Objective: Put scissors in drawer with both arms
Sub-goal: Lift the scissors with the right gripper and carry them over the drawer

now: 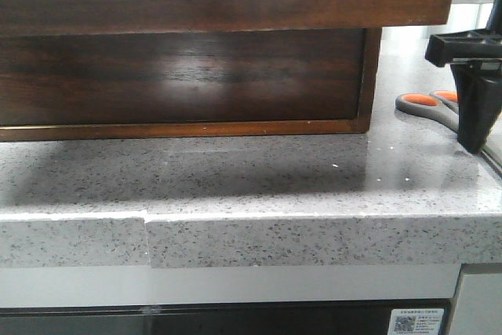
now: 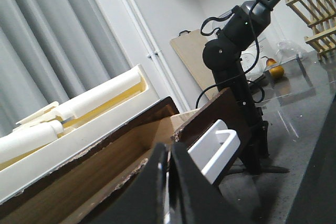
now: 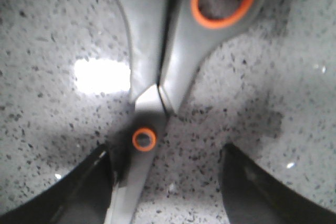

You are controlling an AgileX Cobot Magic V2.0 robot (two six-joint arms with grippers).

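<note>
One pair of small scissors (image 1: 427, 104) with grey plastic handles and orange-lined finger loops is seen at the right edge of the front picture, lying flat on the grey speckled stone counter (image 1: 259, 178). Two finger loops are counted there, and the blades are partly hidden behind the black right gripper (image 1: 476, 127), which stands over them with its tips down near the counter.

In the right wrist picture the scissors (image 3: 157, 72) fill the upper centre. The two handles are closed together, and one round orange-ringed pivot (image 3: 144, 139) is seen below them. The two black fingers (image 3: 79, 192) of the right gripper are spread wide, one at each lower corner, with the pivot and the start of the blades between them. Whether the fingers touch the metal cannot be told, because the picture is blurred there.

One wide dark brown glossy wooden drawer (image 1: 180, 76) takes the upper left and centre of the front picture. The scissors are outside it, to its right on the counter.

In the left wrist picture the left gripper (image 2: 168, 182) is at the lower centre, its two dark fingers drawn nearly together with only a thin gap. Whether something is held cannot be told. The brown drawer wall (image 2: 121, 145) and one white handle-shaped bracket (image 2: 218, 148) are beside it.
</note>
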